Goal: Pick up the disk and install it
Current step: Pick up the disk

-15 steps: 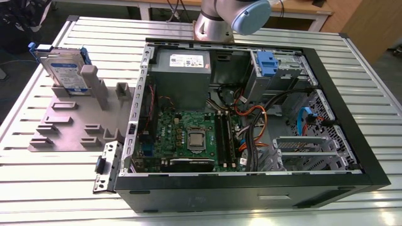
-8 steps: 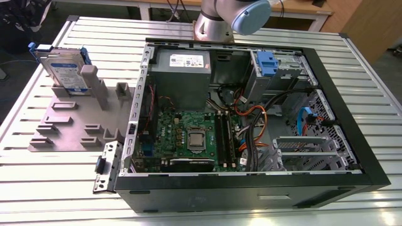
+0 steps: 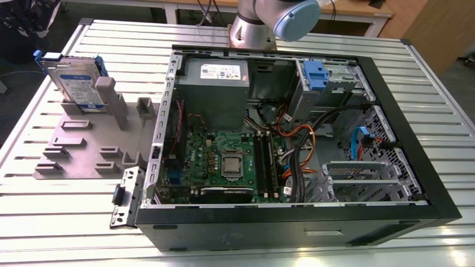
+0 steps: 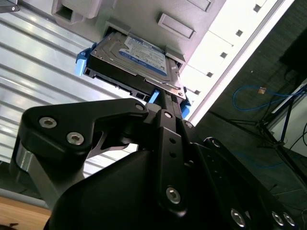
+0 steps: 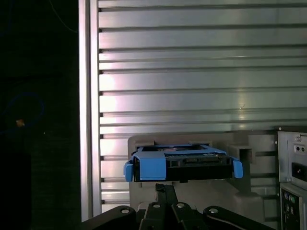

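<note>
**Ana:** Slatted metal table (image 3: pixel 44 233) in the exterior view, with an open computer case (image 3: pixel 297 228) in the middle. Where is the disk (image 3: pixel 74 78)?

**Ben:** At ten o'clock from the case. It stands on edge in a slot of the grey holder (image 3: pixel 82 150). The arm (image 3: pixel 271 22) shows at twelve o'clock, well apart from it.

**Ana:** And the second wrist view?

**Ben:** The disk (image 4: pixel 134 60) sits in the holder (image 4: pixel 139 14) with its label facing the camera. The gripper (image 4: pixel 164 103) points toward it.

**Ana:** Is it pinching anything?

**Ben:** No. In the first wrist view the gripper (image 5: pixel 165 188) has its claw pressed together with nothing between. Beyond it the disk (image 5: pixel 182 163) shows edge-on in its blue frame.

**Ana:** How far along, then?

**Ben:** At the very start, I'd judge. The disk is not yet lifted from its slot, so both the pick-up and the fitting into the case remain.
</note>
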Motion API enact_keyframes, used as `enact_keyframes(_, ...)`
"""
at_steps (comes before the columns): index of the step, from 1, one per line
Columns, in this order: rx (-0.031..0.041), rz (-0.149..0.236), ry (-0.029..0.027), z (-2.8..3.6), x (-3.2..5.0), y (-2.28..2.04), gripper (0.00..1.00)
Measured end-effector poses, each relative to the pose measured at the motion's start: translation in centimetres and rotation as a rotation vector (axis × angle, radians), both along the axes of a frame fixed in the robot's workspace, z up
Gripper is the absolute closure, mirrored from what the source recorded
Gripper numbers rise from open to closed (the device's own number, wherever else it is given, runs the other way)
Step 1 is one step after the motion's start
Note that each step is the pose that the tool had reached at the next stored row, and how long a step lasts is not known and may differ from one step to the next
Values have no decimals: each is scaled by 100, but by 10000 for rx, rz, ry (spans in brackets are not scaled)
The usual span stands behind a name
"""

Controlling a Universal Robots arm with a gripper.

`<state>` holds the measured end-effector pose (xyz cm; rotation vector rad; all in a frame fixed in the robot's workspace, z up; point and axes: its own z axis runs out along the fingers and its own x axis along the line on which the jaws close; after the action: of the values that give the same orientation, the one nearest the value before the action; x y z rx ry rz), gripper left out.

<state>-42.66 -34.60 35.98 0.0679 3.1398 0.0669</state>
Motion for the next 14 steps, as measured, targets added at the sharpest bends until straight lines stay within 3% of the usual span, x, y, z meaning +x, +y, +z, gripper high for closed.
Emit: enact_keyframes(14, 0, 154, 0, 0, 0, 0, 89)
